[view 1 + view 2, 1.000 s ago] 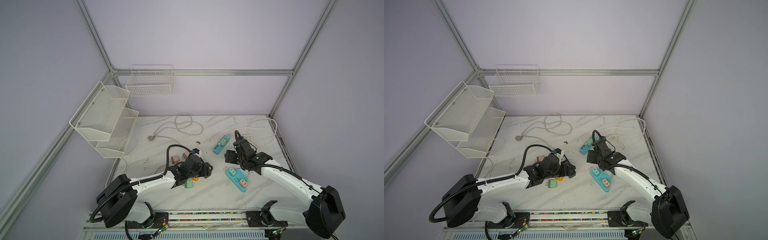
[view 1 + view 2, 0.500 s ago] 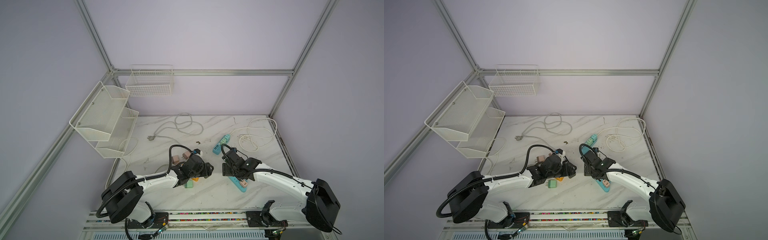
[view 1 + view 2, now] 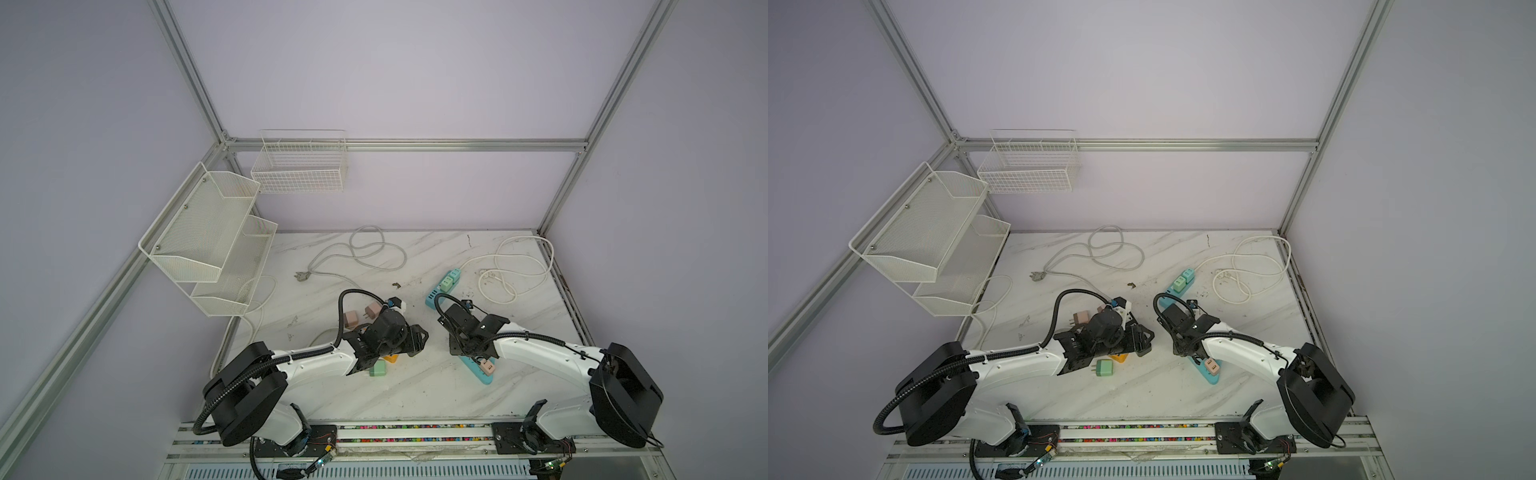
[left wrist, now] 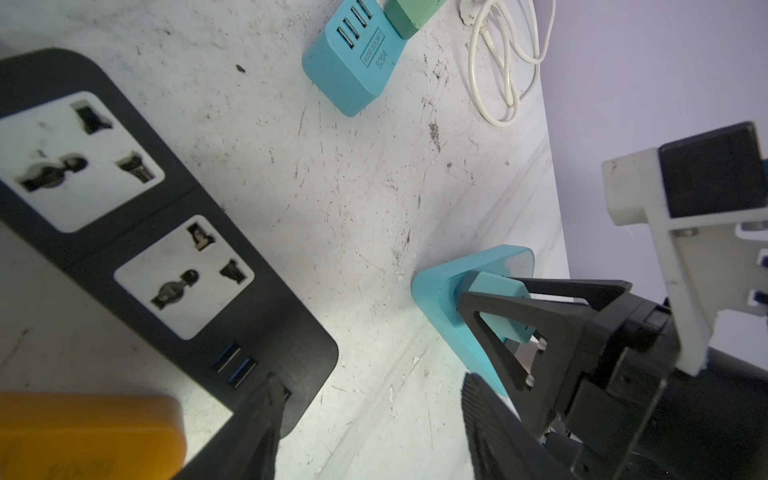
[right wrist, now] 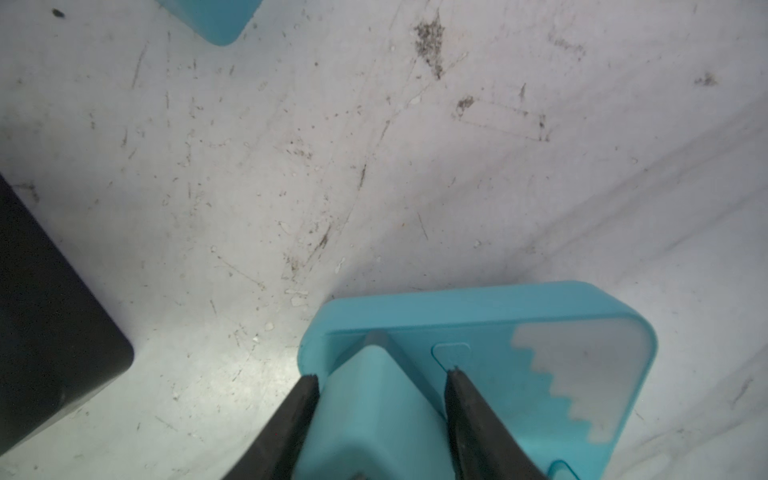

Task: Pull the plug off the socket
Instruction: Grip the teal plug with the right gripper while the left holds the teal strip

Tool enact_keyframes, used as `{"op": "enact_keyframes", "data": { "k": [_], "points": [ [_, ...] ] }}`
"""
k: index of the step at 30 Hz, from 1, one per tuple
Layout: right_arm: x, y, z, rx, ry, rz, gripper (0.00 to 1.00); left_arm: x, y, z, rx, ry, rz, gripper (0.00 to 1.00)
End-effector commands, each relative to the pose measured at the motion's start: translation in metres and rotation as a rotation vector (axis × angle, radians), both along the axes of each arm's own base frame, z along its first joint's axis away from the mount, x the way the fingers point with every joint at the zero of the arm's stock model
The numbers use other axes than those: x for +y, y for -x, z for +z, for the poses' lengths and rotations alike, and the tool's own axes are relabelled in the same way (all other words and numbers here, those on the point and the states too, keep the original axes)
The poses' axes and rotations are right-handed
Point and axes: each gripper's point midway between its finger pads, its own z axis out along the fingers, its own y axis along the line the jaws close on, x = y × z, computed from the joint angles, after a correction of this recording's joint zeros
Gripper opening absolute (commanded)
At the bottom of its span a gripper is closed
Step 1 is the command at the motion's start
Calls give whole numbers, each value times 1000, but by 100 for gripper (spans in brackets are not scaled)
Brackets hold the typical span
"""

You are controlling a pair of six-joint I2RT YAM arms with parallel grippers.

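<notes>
1. In both top views the right gripper (image 3: pixel 471 352) (image 3: pixel 1190 353) is down on the blue socket strip (image 3: pixel 485 376) (image 3: pixel 1212 377). The strip lies on the right half of the table (image 3: pixel 415 390), toward its front edge. The gripper hides the blue plug here. A pink plug (image 3: pixel 487 367) sits in the same strip, just beside the gripper. The left gripper (image 3: pixel 413 343) (image 3: pixel 1142 338) is low over the middle of the table. A green plug (image 3: pixel 378 368) lies loose near it.
2. In the left wrist view the right gripper (image 4: pixel 496 296) has one finger on each side of the blue plug (image 4: pixel 494 284). The plug sits in the blue socket strip (image 4: pixel 436 299). The left gripper's fingers (image 4: pixel 266 428) stand wide apart with only bare table between them, so it holds nothing. One finger is at the end of a black socket strip (image 4: pixel 166 266). I cannot tell if it touches.
3. In the right wrist view both fingers (image 5: pixel 299 415) look pressed on the sides of the blue plug (image 5: pixel 374 415). The plug is still in the strip (image 5: pixel 498 316).
4. I think the grab is done or nearly done. The pull is left: lift the plug straight out. The strip may lift too, since nothing holds it down.
</notes>
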Motion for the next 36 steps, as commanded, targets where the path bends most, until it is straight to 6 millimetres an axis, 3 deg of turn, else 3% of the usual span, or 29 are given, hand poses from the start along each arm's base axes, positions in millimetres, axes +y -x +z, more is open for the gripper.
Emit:
{"op": "enact_keyframes", "data": {
  "k": [1, 11, 19, 26, 36],
  "points": [
    [-2, -1, -3, -6, 9, -32, 50, -18, -12, 34, -61, 80, -13, 68],
    [8, -14, -1, -48, -9, -35, 36, -29, -14, 37, -57, 104, -37, 68],
    [7, -27, 15, -120, -25, -72, 27, -49, -22, 44, -56, 150, -71, 68],
    [4, -28, 15, -118, -23, -70, 27, -69, -20, 43, -18, 205, -116, 66],
    [2, -24, 14, -106, -15, -49, 31, -78, -2, 30, 18, 229, -136, 61]
  ]
}}
